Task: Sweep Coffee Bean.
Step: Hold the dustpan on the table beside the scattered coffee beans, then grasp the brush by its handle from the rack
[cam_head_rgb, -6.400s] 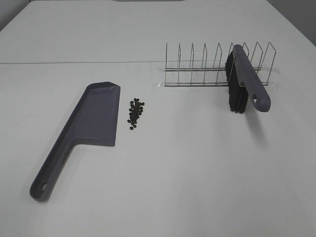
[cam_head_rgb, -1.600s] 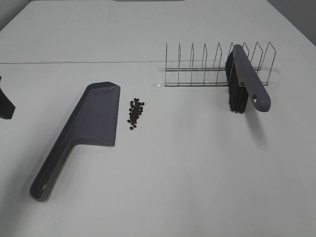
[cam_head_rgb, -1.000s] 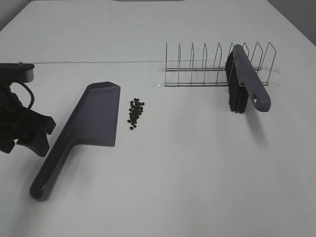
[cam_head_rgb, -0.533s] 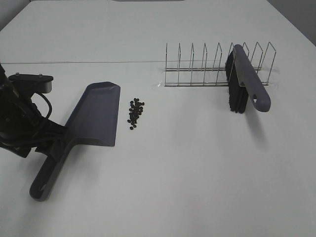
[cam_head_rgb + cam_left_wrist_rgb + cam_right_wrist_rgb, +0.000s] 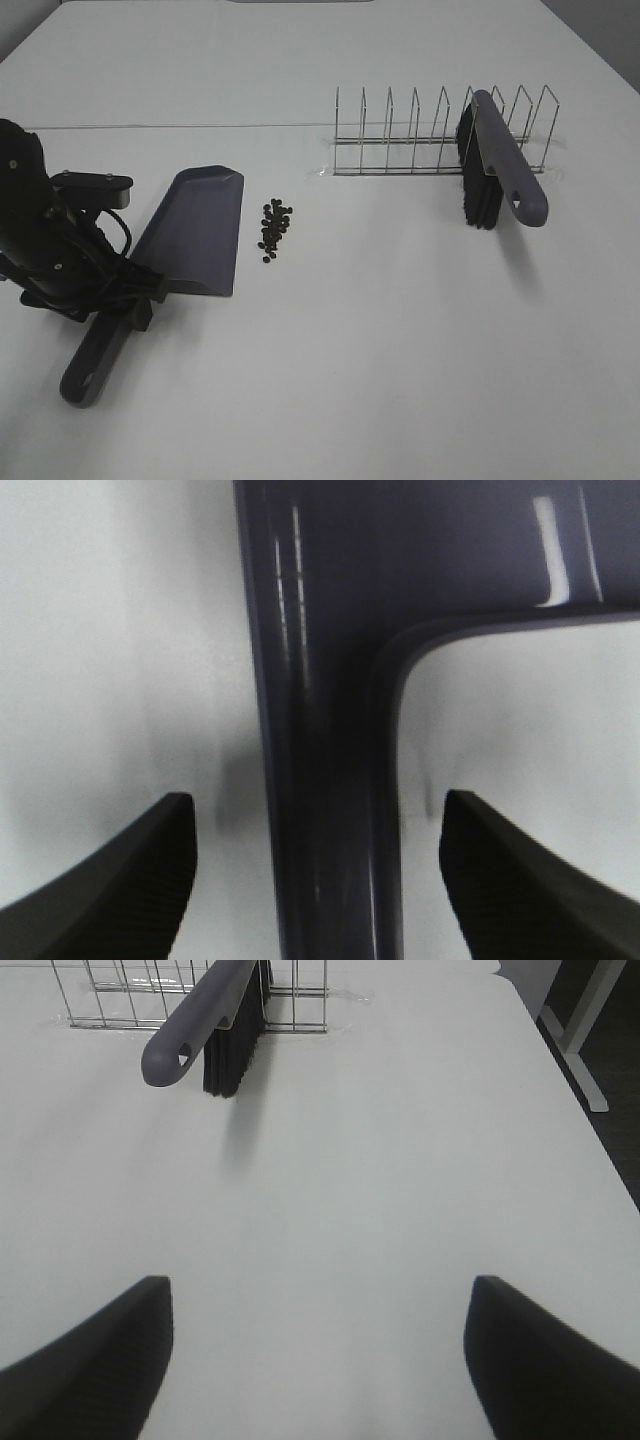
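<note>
Left jaws moved in, spread astride dustpan (image 5: 195, 228) handle, coffee bean (image 5: 274, 231) beside pan edge, right jaws spread

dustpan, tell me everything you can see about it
The dustpan looks like one piece of glossy grey-purple plastic: a flat pan and a long handle with a hole at its end. It lies flat on the white table, its long open edge facing the coffee beans, a small gap apart. The left pincer straddles the handle near the pan, jaws open, not closed on it.
</note>
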`<action>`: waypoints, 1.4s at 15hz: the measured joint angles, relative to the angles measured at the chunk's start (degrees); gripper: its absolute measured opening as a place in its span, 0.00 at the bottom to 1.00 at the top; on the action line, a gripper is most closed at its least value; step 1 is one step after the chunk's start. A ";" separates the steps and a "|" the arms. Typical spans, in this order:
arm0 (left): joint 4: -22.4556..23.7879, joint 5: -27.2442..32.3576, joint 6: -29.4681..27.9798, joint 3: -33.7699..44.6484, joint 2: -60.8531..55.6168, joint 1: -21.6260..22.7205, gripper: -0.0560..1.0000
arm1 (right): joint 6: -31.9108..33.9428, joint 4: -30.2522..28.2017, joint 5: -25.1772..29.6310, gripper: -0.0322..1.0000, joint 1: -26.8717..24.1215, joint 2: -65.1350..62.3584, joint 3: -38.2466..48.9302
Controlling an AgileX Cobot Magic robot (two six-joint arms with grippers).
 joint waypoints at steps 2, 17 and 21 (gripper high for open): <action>0.23 -1.60 0.00 -0.11 1.09 0.00 0.68 | 0.00 0.00 0.00 0.77 0.00 0.00 0.00; 0.40 1.20 -7.22 -0.34 -2.75 0.00 0.39 | 0.00 0.00 0.00 0.77 0.00 0.00 0.00; 1.78 3.61 -7.85 -0.34 -9.80 0.00 0.39 | 0.00 0.00 -4.01 0.64 0.00 6.13 -3.72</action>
